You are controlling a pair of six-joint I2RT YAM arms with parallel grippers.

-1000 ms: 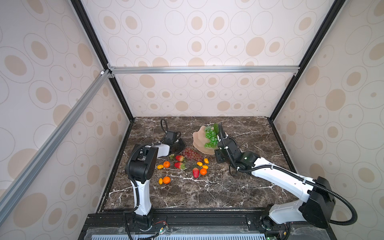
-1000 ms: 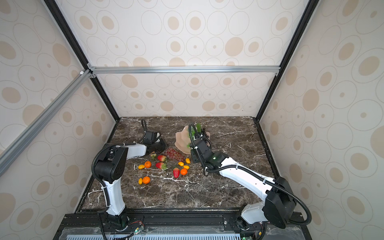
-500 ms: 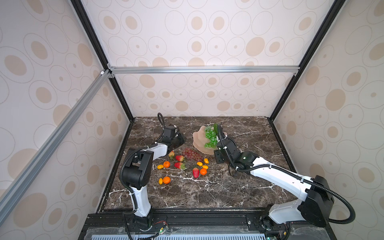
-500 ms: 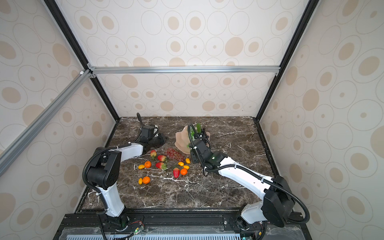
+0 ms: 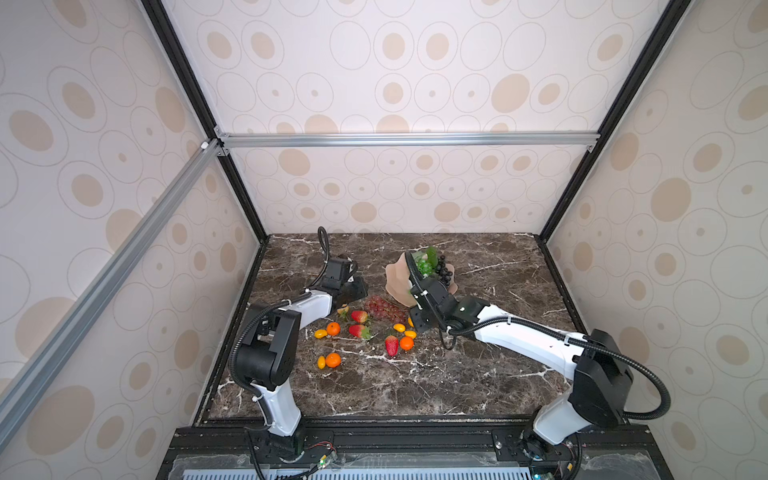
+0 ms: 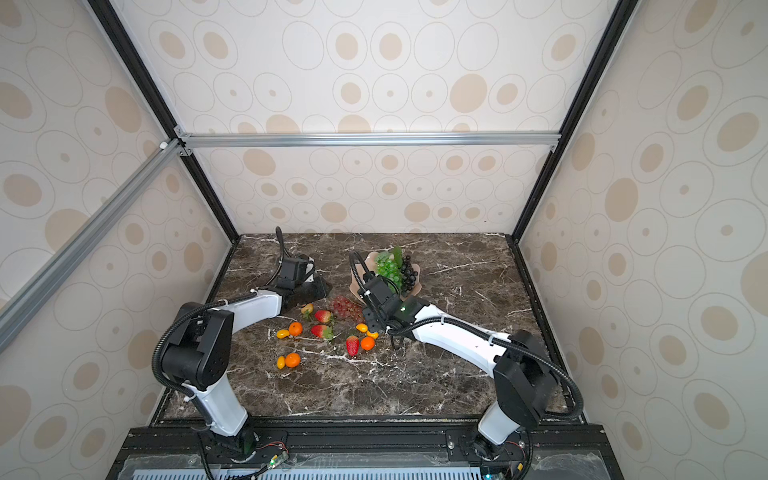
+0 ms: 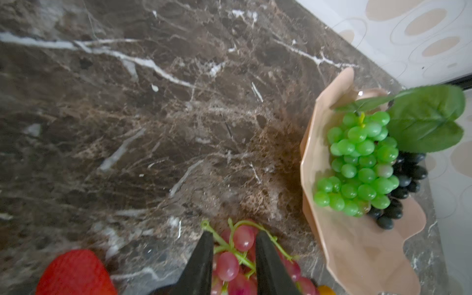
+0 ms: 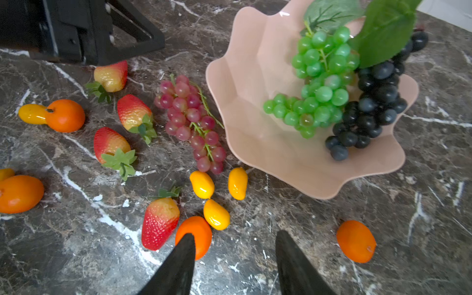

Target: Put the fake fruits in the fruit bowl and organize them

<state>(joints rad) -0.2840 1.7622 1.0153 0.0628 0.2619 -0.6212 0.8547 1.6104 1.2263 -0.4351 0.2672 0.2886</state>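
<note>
Two grape bunches lie in the fruit bowl point(image 8: 255, 76), a shallow pale pink dish with flat facets and a wavy, petal-pointed rim, set toward the back of the dark brown, white-veined marble table point(image 5: 415, 382); the green grapes point(image 8: 319, 84) are glossy translucent beads, the black grapes point(image 8: 370, 107) dull, dusty spheres lying against the far rim; a broad veined leaf point(image 8: 383, 30) rises over both.

Just outside the bowl's rim the red grape bunch point(image 8: 191, 120) stretches along the marble, rosy beads on a thin green stem; beside it lie four strawberries point(image 8: 109, 145), dimpled, red fading to cream, each with a jagged green cap; round, smooth tangerines point(image 8: 66, 115) and small shiny yellow ovals point(image 8: 201, 184) are scattered among them, three ovals clustered near the bunch's tail; a lone tangerine point(image 8: 356, 241) rests well apart from the rest, in front of the bowl.

At the left gripper point(image 7: 233, 235) the black tapered fingers stand narrowly parted, and the stem end of the red bunch shows in the gap; whether they touch it cannot be told. The right gripper point(image 8: 235, 233) hangs over the scattered fruit, its pointed fingers spread about halfway and holding nothing; one finger crosses a tangerine in the wrist view.
</note>
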